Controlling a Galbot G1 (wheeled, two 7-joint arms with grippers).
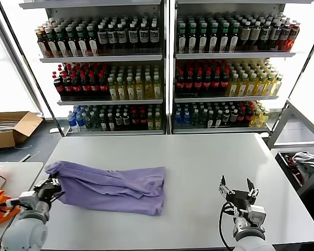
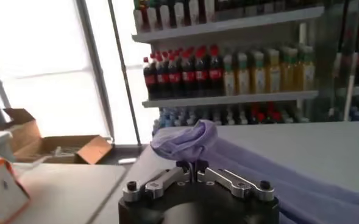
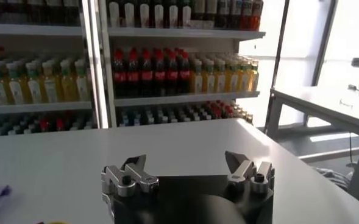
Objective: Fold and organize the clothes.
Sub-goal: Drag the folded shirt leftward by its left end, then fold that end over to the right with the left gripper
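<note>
1. While bottle shelves fill the far wall, the white tabletop spans the near scene.
2. On its left half lies the rumpled lavender T-shirt, its left edge bunched up.
3. At that near-left edge, the left gripper has its fingers pressed together, pinching the bunched cloth.
4. Near right, well apart from the shirt, the right gripper hangs with fingers spread wide, touching nothing.
</note>
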